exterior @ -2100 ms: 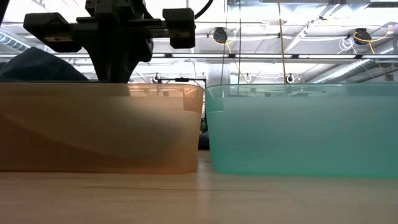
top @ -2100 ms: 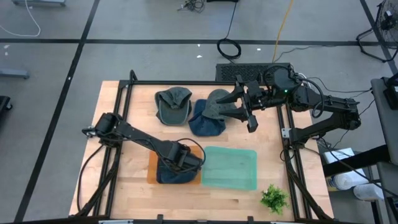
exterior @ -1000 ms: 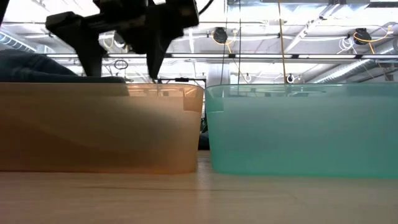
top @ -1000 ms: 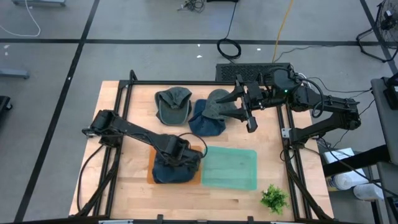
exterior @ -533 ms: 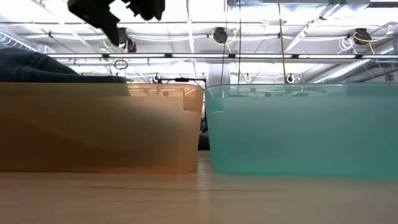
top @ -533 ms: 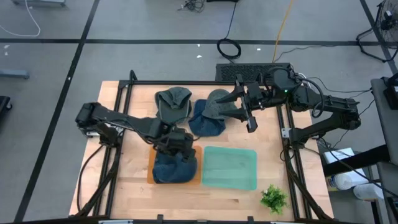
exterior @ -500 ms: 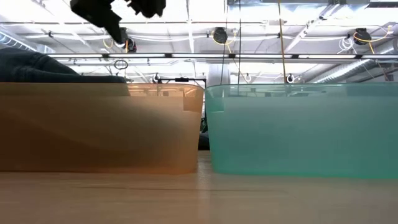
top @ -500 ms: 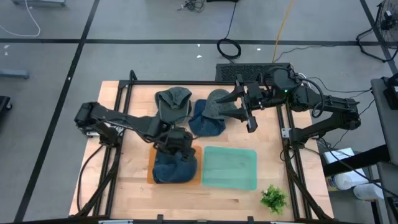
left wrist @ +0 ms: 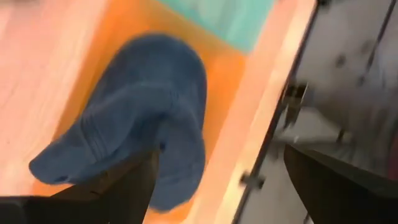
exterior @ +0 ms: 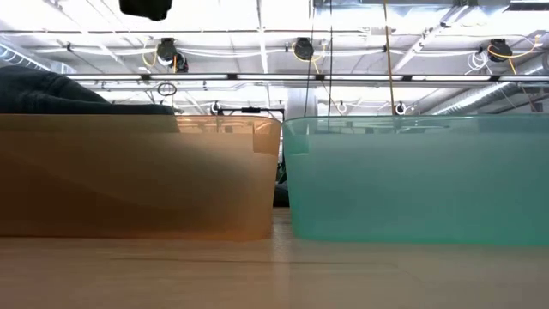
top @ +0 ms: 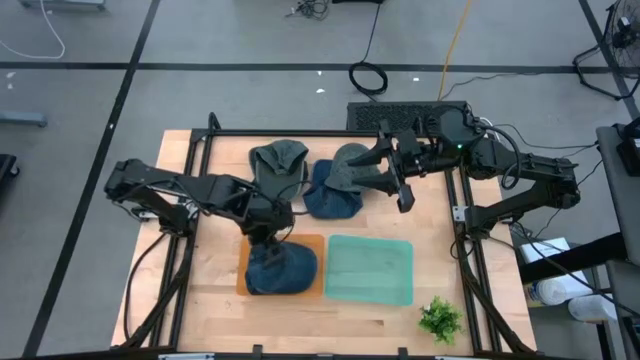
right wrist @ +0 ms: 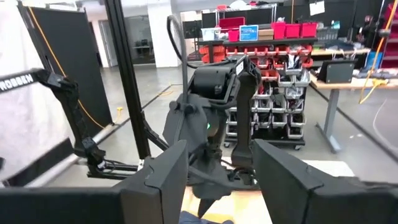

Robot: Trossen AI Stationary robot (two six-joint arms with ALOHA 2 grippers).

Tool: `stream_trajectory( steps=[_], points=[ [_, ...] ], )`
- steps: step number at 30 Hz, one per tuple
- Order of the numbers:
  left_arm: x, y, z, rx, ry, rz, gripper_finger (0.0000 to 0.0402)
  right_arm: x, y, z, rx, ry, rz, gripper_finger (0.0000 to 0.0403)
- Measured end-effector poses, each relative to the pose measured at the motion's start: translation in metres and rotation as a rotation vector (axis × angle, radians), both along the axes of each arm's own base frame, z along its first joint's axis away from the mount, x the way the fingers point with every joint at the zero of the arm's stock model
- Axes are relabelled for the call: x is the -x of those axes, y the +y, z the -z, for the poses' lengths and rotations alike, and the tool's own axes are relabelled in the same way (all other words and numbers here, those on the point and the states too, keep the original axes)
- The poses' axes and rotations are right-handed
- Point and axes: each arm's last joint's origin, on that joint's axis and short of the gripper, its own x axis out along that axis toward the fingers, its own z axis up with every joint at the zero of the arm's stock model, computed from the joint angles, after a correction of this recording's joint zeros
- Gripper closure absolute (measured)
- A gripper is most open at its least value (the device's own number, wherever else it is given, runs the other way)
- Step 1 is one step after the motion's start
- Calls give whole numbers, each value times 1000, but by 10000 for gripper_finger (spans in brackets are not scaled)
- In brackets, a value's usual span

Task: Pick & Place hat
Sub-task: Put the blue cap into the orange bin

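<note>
Tabletop: left pincer (top: 268, 236) released, risen off blue hat (top: 280, 268) now in orange bin (top: 242, 272).

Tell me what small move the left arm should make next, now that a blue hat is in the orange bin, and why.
Probably swing the open, empty left gripper back toward the olive hat at the table's far side. The blue hat already lies in the orange bin, the gripper hangs just beyond the bin, and the olive hat is the loose one nearest it. The right gripper waits by the other hats.
</note>
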Motion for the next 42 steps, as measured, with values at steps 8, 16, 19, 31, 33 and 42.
stream_trajectory(
  steps=[8, 16, 19, 31, 33, 42],
  points=[
    [28, 8, 4, -157, 141, 293, 48, 0, 0, 0, -155, 30, -2, 232],
    [44, 25, 4, -317, 266, 412, 48, 0, 0, 0, -246, 49, -2, 232],
    [43, 30, 4, -346, 265, 413, 48, 0, 0, 0, -278, 55, -3, 232],
    [38, 60, 5, -450, 251, 465, 48, 0, 0, 0, -355, 70, -3, 232],
    [38, 67, 5, -454, 252, 461, 48, 0, -2, 0, -341, 66, 4, 232],
    [34, 90, 5, -472, 211, 419, 48, 21, -21, -11, -179, -16, 87, 232]
  ],
)
